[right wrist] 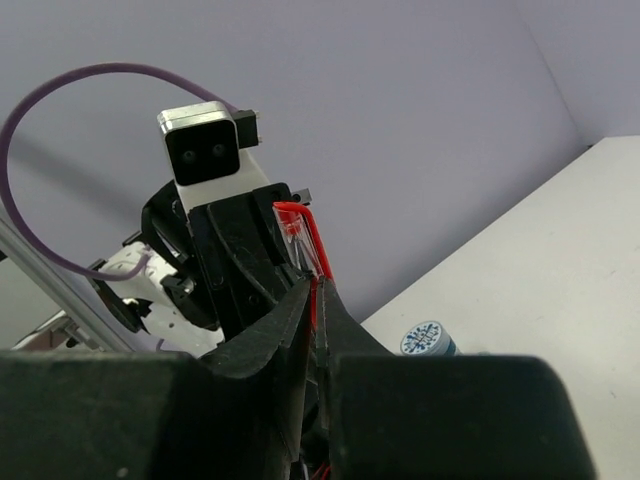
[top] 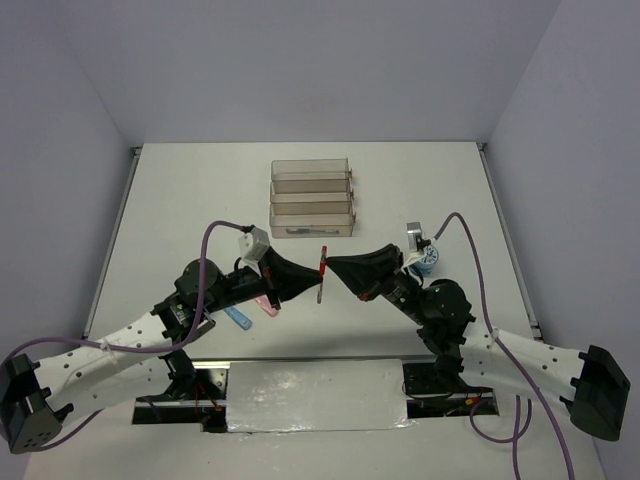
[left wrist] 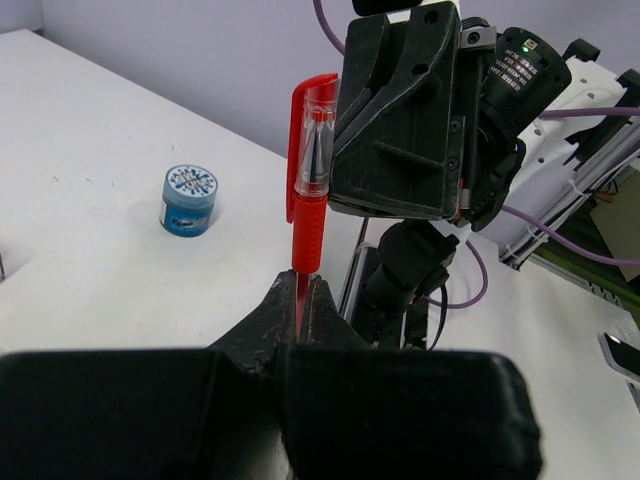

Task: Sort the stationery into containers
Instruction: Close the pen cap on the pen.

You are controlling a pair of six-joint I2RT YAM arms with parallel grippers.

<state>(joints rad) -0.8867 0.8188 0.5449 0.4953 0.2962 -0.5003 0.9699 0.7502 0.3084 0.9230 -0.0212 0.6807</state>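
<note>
Reaching inward from their bases at the near edge of the table, both arms meet tip to tip over the middle, and the red pen is caught between them, held off the surface. The left gripper is clenched on the pen: in the left wrist view its two fingers pinch it around the middle, and the pen stands nearly upright above them, its clear cap and red clip at the top. The right gripper is clamped on the same pen from the other side; in the right wrist view its fingers press together on a narrow strip of red, with the clip showing just above. Below the left arm, a pink capsule and a blue capsule lie on the table near each other. A blue patterned roll stands on the table just beside the right arm, upright with its printed face up. Farther back, well apart from the pen and both claws, the containers sit as a block of smoky clear trays joined side by side.
</note>
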